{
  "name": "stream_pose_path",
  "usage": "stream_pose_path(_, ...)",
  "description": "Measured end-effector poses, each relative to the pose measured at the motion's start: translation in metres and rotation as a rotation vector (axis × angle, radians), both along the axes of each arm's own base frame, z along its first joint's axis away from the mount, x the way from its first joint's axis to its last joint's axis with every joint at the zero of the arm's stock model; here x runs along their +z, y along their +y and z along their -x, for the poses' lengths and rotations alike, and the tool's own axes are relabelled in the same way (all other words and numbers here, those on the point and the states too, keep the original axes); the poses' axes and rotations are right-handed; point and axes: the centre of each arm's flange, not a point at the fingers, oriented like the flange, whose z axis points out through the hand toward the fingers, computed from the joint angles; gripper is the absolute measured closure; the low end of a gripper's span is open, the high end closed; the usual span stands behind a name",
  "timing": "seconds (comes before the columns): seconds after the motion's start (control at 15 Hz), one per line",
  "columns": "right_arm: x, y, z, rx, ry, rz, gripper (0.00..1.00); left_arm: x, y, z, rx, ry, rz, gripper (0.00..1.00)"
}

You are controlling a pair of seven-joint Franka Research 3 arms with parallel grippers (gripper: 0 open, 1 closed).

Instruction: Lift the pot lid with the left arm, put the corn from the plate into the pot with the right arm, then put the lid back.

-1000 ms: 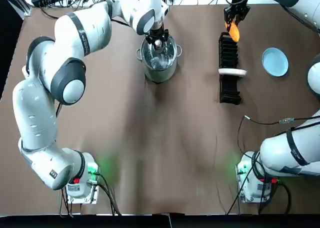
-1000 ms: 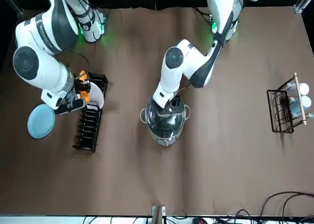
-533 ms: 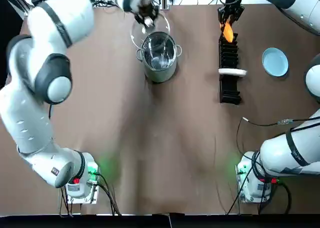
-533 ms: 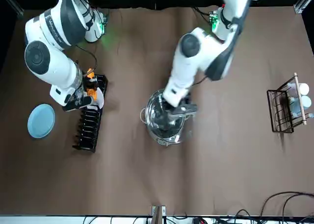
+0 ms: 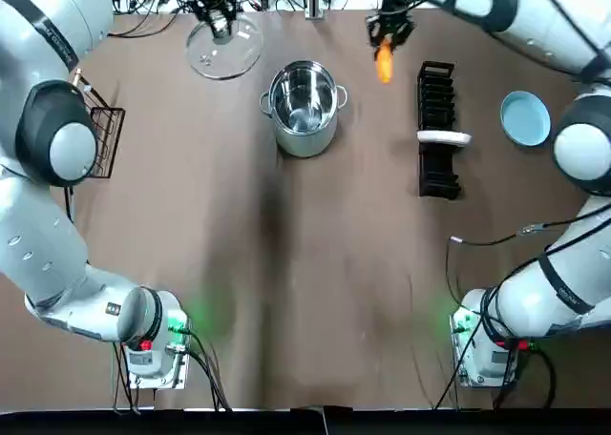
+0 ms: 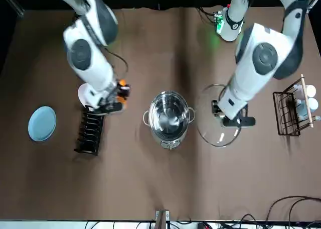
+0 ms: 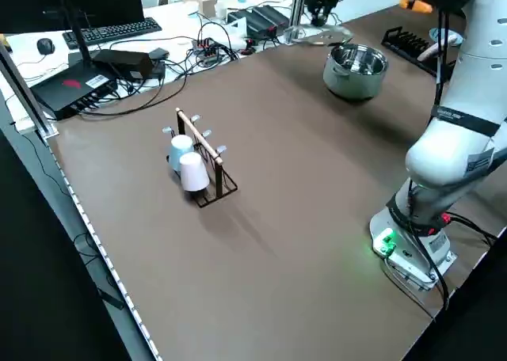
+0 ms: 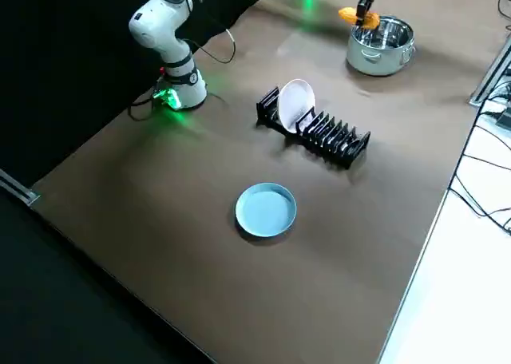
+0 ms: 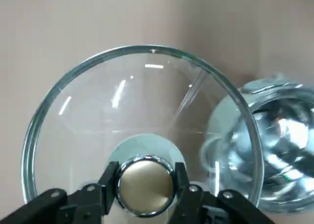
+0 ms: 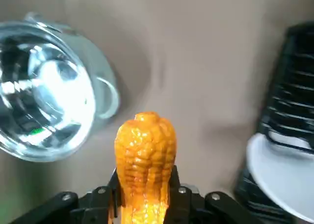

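Orange corn sits pinched between the right gripper fingers, cob pointing away from the wrist, held in the air. In the top view it is in the upper middle of the frame, between the pot on its left and the far end of the dish rack on its right, touching neither. The right side view places the cob just beside the pot rim, not over the opening.

Pot: steel, two side handles, standing upright on the brown table, upper centre of the top view. Lid off, mouth open, shiny inner wall showing.

Lid: clear glass with a metal knob. The left gripper is clamped on that knob, one finger on each side, as the left wrist view shows. The lid hangs roughly level at the upper left of the top view, beside the pot and apart from it. The left side view shows it raised off the table surface.

Blue plate: flat on the table at the right of the top view, beyond the dish rack, well apart from the corn.

Dish rack: black, running top to bottom in the right half of the top view, with a white plate standing on edge in one slot.

Wire rack with pale cups stands at the right edge of the front view, well apart from the pot.
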Motion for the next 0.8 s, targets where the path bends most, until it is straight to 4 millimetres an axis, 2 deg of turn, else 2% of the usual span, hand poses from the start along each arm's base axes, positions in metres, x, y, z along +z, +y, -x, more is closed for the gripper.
stream_pose_path(0.27, -0.039, 0.083, 0.001, -0.060, -0.102, 0.002, 0.62, -0.040, 0.067, -0.008, -0.071, 0.091, 0.018, 0.49)
stream_pose_path(0.4, -0.061, 0.121, 0.003, -0.076, -0.146, -0.023, 0.62, -0.054, 0.084, -0.006, -0.069, 0.118, 0.020, 0.49)
stream_pose_path(0.6, -0.104, 0.166, 0.000, -0.116, -0.234, -0.035, 0.62, -0.074, 0.079, -0.001, -0.078, 0.112, 0.025, 0.49)
stream_pose_path(0.8, -0.146, 0.200, 0.010, -0.120, -0.292, -0.036, 0.62, -0.092, 0.071, 0.009, -0.095, 0.141, 0.020, 0.49)
